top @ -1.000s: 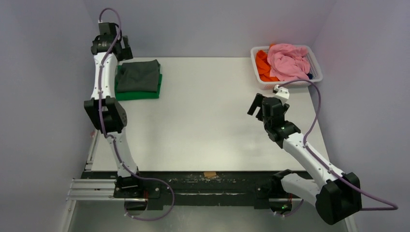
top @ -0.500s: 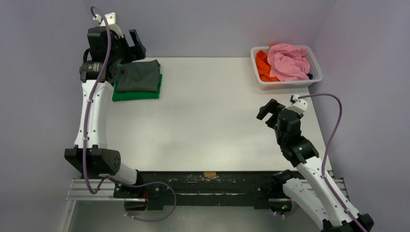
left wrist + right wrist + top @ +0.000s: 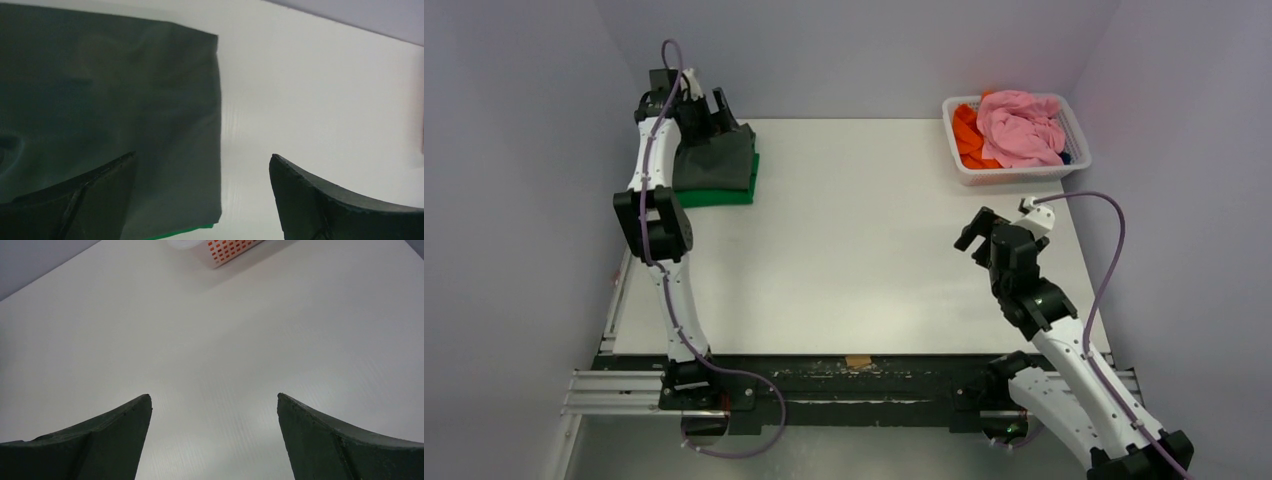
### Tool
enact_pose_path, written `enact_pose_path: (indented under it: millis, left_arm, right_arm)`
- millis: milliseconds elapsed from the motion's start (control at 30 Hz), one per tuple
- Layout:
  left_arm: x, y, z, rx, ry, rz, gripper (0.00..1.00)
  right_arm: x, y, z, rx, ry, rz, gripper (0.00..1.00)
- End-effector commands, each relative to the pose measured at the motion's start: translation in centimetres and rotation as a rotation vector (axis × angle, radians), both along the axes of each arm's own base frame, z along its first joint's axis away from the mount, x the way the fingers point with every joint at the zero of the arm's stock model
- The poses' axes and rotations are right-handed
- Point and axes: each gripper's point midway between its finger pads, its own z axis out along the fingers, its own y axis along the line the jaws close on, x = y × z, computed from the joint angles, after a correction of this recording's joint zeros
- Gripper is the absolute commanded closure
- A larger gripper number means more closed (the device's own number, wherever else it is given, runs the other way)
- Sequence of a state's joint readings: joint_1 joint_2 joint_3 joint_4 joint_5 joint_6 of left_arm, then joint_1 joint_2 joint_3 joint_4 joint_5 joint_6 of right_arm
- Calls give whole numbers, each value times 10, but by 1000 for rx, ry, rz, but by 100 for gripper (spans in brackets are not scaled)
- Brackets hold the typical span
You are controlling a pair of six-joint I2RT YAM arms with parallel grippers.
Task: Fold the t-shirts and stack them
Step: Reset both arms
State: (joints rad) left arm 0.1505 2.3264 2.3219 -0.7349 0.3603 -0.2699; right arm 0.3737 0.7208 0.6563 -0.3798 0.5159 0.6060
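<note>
The dark charcoal-grey t-shirt (image 3: 720, 160) lies folded on top of the folded bright green t-shirt (image 3: 724, 196) at the table's far left. My left gripper (image 3: 708, 112) is open and empty, above the stack's far edge. In the left wrist view the grey t-shirt (image 3: 110, 100) fills the left side, with a sliver of the green t-shirt (image 3: 196, 231) under its corner, and the left gripper (image 3: 202, 155) straddles the grey shirt's edge without holding it. My right gripper (image 3: 984, 228) is open and empty above bare table at the right; the right wrist view shows the right gripper (image 3: 213, 395) over white table only.
A white mesh basket (image 3: 1014, 174) stands at the far right corner, holding pink cloth (image 3: 1020, 125) and orange cloth (image 3: 967, 135). Its corner shows in the right wrist view (image 3: 220, 247). The white table (image 3: 854, 240) stretches between the stack and the basket.
My left arm has swung its elbow inward and its gripper has moved right, over the stack's far edge. My right arm drew back toward the near right, then held still.
</note>
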Motion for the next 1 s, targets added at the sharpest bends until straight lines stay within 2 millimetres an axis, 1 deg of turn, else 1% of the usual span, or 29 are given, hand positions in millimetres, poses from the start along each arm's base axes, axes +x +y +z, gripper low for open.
enact_pose_path:
  millis: [0, 67, 233, 300, 367, 433, 533, 633, 733, 833, 900, 967]
  left_arm:
    - [3, 41, 3, 10, -16, 51, 0]
    - [6, 56, -14, 11, 1, 82, 0]
    - [16, 80, -60, -20, 57, 137, 0]
    - [21, 87, -71, -68, 63, 167, 0]
    - [23, 98, -81, -75, 70, 212, 0]
    - [24, 109, -85, -77, 77, 262, 0]
    - [21, 118, -81, -63, 78, 302, 0]
    - [19, 132, -58, 5, 45, 359, 0]
    - [18, 141, -21, 50, -14, 399, 0]
    - [13, 143, 24, 70, -82, 419, 0]
    - [8, 137, 54, 63, -130, 402, 0]
    - [1, 132, 81, 63, -172, 385, 0]
  right_arm:
    - [4, -10, 4, -26, -11, -58, 5]
    - [5, -10, 1, -33, -2, -62, 5]
    - [7, -10, -5, -47, 25, -67, 5]
    - [6, -12, -6, -52, 30, -72, 5]
    - [5, -13, -5, -55, 28, -78, 5]
    - [4, -15, -4, -56, 22, -85, 5]
    - [3, -17, -2, -58, 10, -94, 5]
    - [4, -16, -3, -55, 11, -89, 5]
    - [4, -15, -4, -54, 20, -84, 5]
    - [4, -15, -4, -54, 23, -84, 5]
    - [2, -14, -3, -56, 24, -76, 5]
    - [1, -14, -1, -52, 22, -73, 5]
